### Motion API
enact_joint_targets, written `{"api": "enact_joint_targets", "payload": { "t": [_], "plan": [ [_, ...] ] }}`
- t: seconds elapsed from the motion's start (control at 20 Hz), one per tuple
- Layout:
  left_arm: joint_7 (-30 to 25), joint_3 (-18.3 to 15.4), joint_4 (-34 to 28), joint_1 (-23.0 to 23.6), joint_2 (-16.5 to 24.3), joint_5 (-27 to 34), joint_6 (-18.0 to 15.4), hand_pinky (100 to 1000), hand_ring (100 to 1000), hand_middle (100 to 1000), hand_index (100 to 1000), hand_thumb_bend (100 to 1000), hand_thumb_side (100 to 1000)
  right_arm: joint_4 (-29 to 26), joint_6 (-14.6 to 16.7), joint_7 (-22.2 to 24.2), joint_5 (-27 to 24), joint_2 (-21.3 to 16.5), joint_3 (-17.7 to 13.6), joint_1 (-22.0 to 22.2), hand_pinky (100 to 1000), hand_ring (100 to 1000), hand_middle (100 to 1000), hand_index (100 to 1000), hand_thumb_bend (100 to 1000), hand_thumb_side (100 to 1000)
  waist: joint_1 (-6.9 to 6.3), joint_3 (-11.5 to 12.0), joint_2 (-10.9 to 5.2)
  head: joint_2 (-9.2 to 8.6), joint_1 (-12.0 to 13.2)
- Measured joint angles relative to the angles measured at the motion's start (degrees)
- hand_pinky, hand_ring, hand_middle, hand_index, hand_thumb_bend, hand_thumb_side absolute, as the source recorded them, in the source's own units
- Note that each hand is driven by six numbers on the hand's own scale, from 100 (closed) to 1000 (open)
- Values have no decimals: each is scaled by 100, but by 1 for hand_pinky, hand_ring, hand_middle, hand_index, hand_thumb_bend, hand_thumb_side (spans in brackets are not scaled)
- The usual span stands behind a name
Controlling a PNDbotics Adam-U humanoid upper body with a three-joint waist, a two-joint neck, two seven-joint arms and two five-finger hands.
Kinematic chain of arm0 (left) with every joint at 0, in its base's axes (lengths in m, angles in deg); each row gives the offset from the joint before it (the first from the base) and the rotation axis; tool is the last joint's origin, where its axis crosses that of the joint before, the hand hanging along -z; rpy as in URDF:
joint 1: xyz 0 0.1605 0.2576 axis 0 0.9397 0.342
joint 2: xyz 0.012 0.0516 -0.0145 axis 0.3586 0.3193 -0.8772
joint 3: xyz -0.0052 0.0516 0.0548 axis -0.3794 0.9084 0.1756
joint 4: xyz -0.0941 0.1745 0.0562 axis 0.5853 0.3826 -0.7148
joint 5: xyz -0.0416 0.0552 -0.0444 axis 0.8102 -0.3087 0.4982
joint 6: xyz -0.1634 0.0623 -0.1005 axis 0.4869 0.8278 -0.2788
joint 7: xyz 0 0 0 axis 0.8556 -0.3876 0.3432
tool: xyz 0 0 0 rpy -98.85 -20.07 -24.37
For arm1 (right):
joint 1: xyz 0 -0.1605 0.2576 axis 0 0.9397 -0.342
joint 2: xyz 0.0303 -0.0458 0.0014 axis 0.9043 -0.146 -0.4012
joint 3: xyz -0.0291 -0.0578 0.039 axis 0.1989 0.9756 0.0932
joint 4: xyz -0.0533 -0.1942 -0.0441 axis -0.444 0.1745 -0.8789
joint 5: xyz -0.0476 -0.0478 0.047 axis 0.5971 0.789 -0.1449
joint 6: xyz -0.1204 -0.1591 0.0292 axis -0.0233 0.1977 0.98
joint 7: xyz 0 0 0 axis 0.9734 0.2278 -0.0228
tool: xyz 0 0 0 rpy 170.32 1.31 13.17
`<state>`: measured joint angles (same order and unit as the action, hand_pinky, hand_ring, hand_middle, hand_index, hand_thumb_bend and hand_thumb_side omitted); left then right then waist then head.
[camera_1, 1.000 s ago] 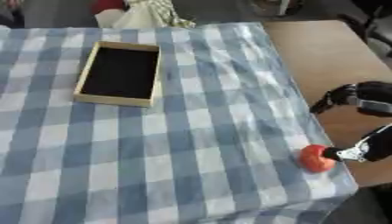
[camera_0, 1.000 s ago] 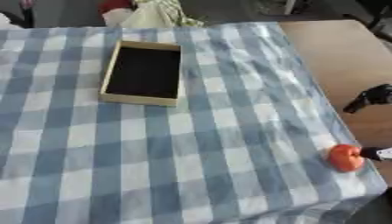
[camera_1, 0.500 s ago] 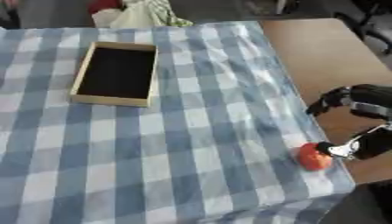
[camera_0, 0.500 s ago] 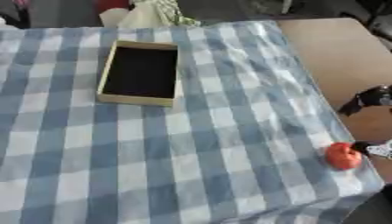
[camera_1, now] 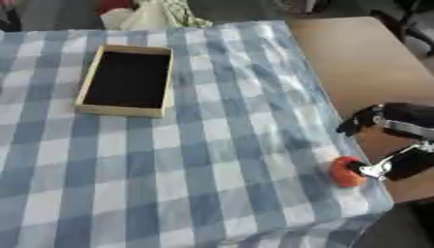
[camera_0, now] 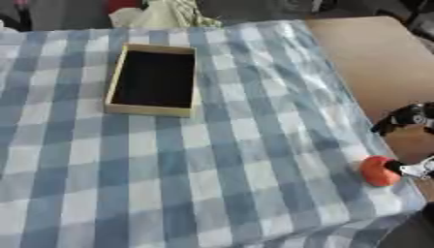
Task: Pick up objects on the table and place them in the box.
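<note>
A small round orange object (camera_1: 344,172) lies on the checked cloth near its front right corner. My right hand (camera_1: 403,119) comes in from the right edge, just beside it. Its fingers are spread and relaxed: one dark finger (camera_1: 359,120) points out above the object, and a lower fingertip (camera_1: 371,169) touches the object's right side. Nothing is curled round the object. The box (camera_0: 153,80) is a shallow tan tray with a black inside, standing open at the far left of the cloth. My left hand shows in neither view.
A blue and white checked cloth (camera_0: 212,160) covers most of the table, and bare brown tabletop (camera_1: 364,58) shows to the right of it. A pale bundle of fabric (camera_1: 157,12) lies beyond the far edge. The cloth hangs over the front right corner.
The whole picture has shifted slightly, so the camera moved. My right hand stays beside the orange object, its lower fingertip still against it.
</note>
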<state>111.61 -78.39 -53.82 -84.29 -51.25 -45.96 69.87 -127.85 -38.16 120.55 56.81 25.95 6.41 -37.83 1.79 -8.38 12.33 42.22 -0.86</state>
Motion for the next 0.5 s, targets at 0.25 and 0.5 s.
{"api": "enact_joint_targets", "payload": {
  "t": [0.25, 0.5],
  "plan": [
    [-24, 9, 0, -13, 0, 0, 9, 787, 786, 736, 829, 573, 696, 39, 40, 26, 71, 0, 5, 47, 813, 793, 734, 879, 335, 440, -6, -7, 3, 0, 0],
    [-71, 11, 0, -33, 0, 0, 13, 787, 785, 731, 829, 569, 699, 112, 81, 48, 231, 2, 34, 49, 814, 796, 741, 883, 337, 440, -22, -9, 13, 0, 0]
  ]
}}
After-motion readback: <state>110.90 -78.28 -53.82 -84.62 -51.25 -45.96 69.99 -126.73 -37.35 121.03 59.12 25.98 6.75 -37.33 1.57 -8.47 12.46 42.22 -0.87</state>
